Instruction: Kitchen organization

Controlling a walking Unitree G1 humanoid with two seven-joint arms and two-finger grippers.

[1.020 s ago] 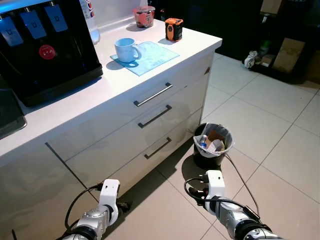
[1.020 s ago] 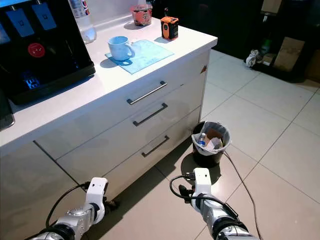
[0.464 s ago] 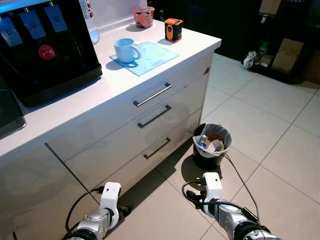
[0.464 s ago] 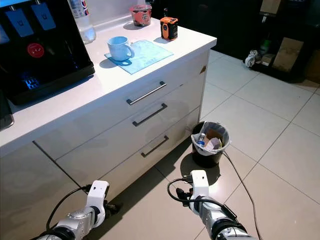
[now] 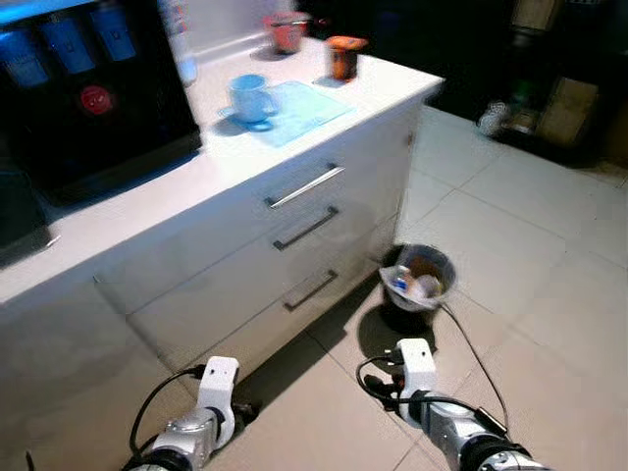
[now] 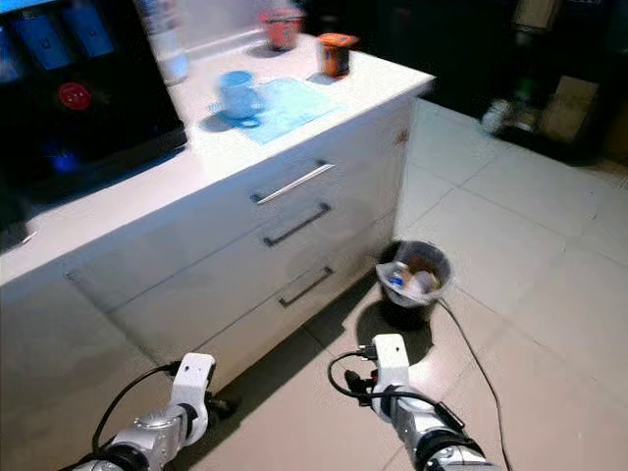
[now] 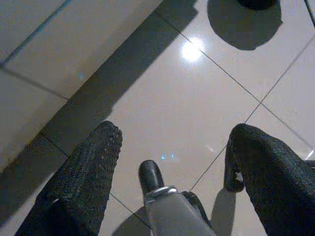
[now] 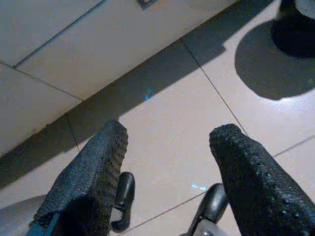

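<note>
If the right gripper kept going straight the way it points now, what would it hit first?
Most likely the tiled floor. The right gripper, fingers open and holding nothing, points down at bare tile near the foot of the white cabinet. Nothing lies between, though depth is hard to judge.

Blurred view now (camera motion).

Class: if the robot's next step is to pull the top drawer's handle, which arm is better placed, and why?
Probably the left. Both arms hang low over the floor, pincers open and empty, but the left pincer hangs nearer the cabinet and top drawer handle; the right pincer hangs by the bin.
</note>
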